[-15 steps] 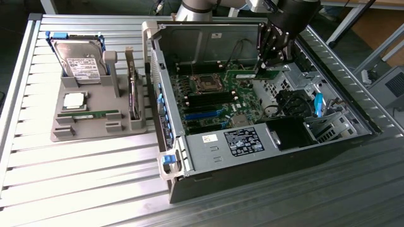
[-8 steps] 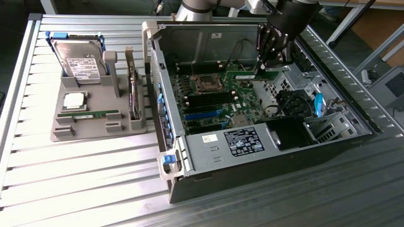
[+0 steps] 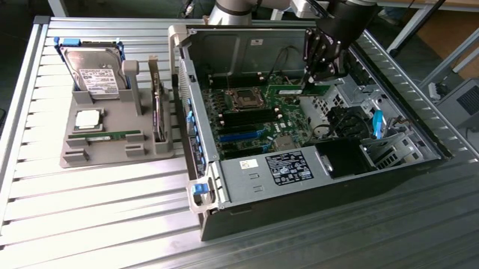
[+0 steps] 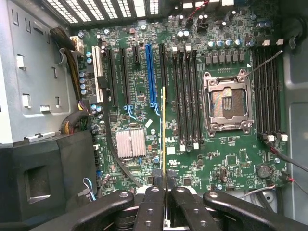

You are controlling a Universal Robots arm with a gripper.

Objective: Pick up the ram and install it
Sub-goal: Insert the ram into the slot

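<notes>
My black two-finger gripper (image 4: 163,202) was closed on the thin green ram stick (image 4: 163,134), held edge-on above the green motherboard (image 4: 226,159). Its empty black slots (image 4: 185,96) lay toward one o'clock. I judged it light, stiff, fragile; grip the edges.

The parts tray (image 3: 112,147) lies on the table (image 3: 90,224), at the exterior view's left of the computer case (image 3: 314,185).

The exterior view looks down from high up and at a slant on the worktop (image 3: 90,224), taking in the whole open computer case (image 3: 299,140) and the grey tray (image 3: 112,151) beside it. The wrist view sits close above the motherboard (image 4: 192,144), facing straight into the case. Both views share the motherboard and its processor socket (image 4: 227,103).
</notes>
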